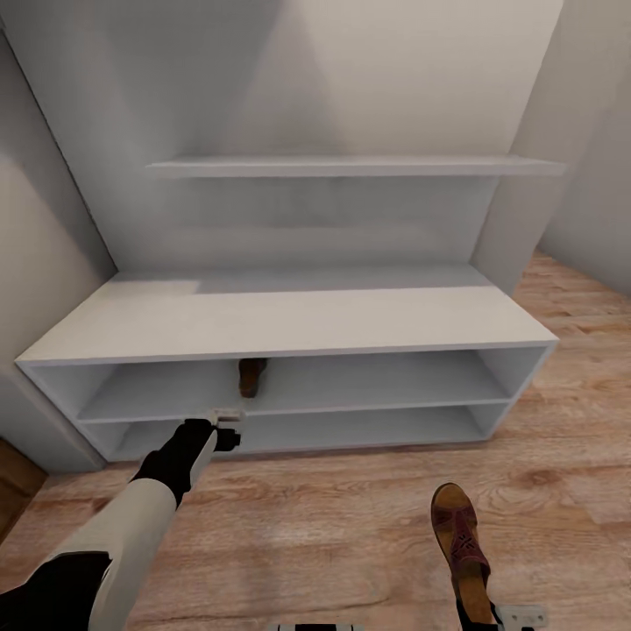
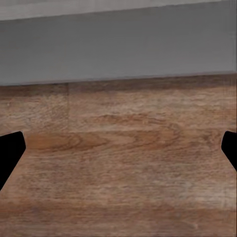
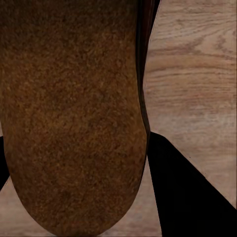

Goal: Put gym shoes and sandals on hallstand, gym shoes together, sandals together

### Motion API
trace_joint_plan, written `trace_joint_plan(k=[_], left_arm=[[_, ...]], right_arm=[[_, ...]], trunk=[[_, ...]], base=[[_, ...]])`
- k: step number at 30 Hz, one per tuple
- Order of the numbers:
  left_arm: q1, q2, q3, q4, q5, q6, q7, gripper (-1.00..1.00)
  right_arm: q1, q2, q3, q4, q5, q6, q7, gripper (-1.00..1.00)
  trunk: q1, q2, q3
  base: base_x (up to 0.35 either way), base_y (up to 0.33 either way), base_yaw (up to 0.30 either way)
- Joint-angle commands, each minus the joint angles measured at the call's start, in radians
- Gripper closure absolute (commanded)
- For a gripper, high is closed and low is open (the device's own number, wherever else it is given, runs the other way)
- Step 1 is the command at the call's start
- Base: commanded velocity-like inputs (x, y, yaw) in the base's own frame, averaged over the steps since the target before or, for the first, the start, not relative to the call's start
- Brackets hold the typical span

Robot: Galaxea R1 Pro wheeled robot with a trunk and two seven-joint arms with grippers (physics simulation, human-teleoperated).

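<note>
One sandal (image 3: 74, 113) sits clamped in the right pincer (image 1: 491, 613); left pincer (image 1: 226, 429) spread wide, holding nothing.

You get soft, even, bright light in the head view, no glare; the hallstand (image 1: 289, 320) slots sit in mild shadow. Renders look slightly blurred and blocky. In the right wrist view the sandal (image 3: 69, 113) sole is close, grainy and dim.

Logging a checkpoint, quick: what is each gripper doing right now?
Left gripper: open and empty, by the shoe rack.
Right gripper: closed on a brown sandal.
</note>
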Motion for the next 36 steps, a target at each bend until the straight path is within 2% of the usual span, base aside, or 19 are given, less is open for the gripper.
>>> trace_joint_plan(k=[1, 7, 9, 11, 15, 20, 21, 23, 24, 25, 26, 27, 28, 29, 32, 36], left_arm=[[0.000, -0.001, 0.005, -0.001, -0.008, 0.004, -0.002, -1.00], [0.001, 0.004, 0.005, -0.001, -0.008, -0.002, -0.003, -1.00], [0.006, 0.013, 0.004, -0.001, -0.006, -0.009, -0.005, -1.00], [0.022, 0.017, 0.005, -0.001, -0.006, -0.019, -0.006, -1.00], [0.097, 0.042, 0.007, 0.000, 0.001, -0.118, -0.038, -1.00], [0.181, 0.094, 0.008, 0.001, 0.027, -0.236, -0.167, -1.00], [0.209, 0.114, 0.008, 0.001, 0.040, -0.273, -0.209, -1.00], [0.237, 0.135, 0.009, 0.001, 0.058, -0.315, -0.251, -1.00], [0.267, 0.156, 0.009, 0.001, 0.080, -0.364, -0.295, -1.00], [0.327, 0.194, 0.010, 0.005, 0.133, -0.476, -0.389, -1.00], [0.351, 0.209, 0.011, 0.008, 0.155, -0.524, -0.431, -1.00], [0.394, 0.232, 0.012, 0.012, 0.192, -0.604, -0.504, -1.00], [0.413, 0.241, 0.013, 0.013, 0.208, -0.638, -0.534, -1.00], [0.464, 0.261, 0.014, 0.018, 0.241, -0.719, -0.604, -1.00], [0.530, 0.275, 0.014, 0.024, 0.266, -0.795, -0.658, -1.00], [0.592, 0.280, 0.015, 0.027, 0.283, -0.846, -0.676, -1.00]], right_arm=[[-0.001, 0.001, -0.008, 0.000, 0.003, -0.002, 0.009, 1.00], [-0.001, 0.001, -0.008, 0.000, 0.003, -0.002, 0.009, 1.00], [-0.001, 0.001, -0.008, 0.000, 0.003, -0.002, 0.009, 1.00], [-0.001, 0.001, -0.007, 0.000, 0.003, -0.002, 0.009, 1.00], [0.000, 0.001, -0.007, 0.000, 0.003, -0.002, 0.009, 1.00], [-0.001, 0.001, -0.007, 0.000, 0.003, -0.002, 0.010, 1.00], [-0.001, 0.001, -0.007, 0.000, 0.003, -0.002, 0.010, 1.00], [-0.001, 0.001, -0.007, 0.000, 0.003, -0.002, 0.010, 1.00], [-0.001, 0.001, -0.007, 0.000, 0.003, -0.002, 0.010, 1.00], [-0.001, 0.001, -0.007, 0.000, 0.003, -0.002, 0.010, 1.00], [-0.001, 0.001, -0.007, 0.000, 0.003, -0.002, 0.010, 1.00], [-0.001, 0.001, -0.007, 0.000, 0.003, -0.002, 0.010, 1.00], [-0.001, 0.001, -0.007, -0.001, 0.003, -0.002, 0.010, 1.00], [-0.001, 0.001, -0.007, -0.001, 0.003, -0.002, 0.011, 1.00], [-0.001, 0.001, -0.007, -0.001, 0.003, -0.002, 0.010, 1.00], [-0.001, 0.001, -0.007, -0.004, 0.002, -0.002, 0.012, 1.00]], trunk=[[-0.001, 0.000, -0.001], [-0.001, 0.000, -0.001], [-0.001, 0.000, -0.001], [-0.001, 0.000, -0.001], [-0.001, 0.000, -0.001], [-0.001, 0.000, -0.001], [-0.001, 0.000, -0.001], [-0.001, 0.000, -0.001], [-0.001, 0.000, -0.001], [-0.001, 0.000, -0.001], [-0.001, 0.000, -0.001], [-0.001, 0.000, -0.001], [-0.001, 0.000, -0.001], [-0.001, 0.000, -0.001], [-0.001, 0.000, -0.001], [-0.001, 0.000, -0.001]], base=[[-0.281, 0.214, 0.000], [-0.279, 0.218, 0.000], [-0.278, 0.220, 0.000], [-0.275, 0.223, 0.000], [-0.241, 0.237, 0.000], [-0.220, 0.246, 0.000], [-0.224, 0.247, 0.000], [-0.225, 0.246, 0.000], [-0.227, 0.246, 0.000], [-0.228, 0.246, 0.000], [-0.228, 0.246, 0.000], [-0.228, 0.246, 0.000], [-0.229, 0.246, 0.000], [-0.229, 0.246, 0.000], [-0.229, 0.246, 0.000], [-0.224, 0.246, 0.000]])
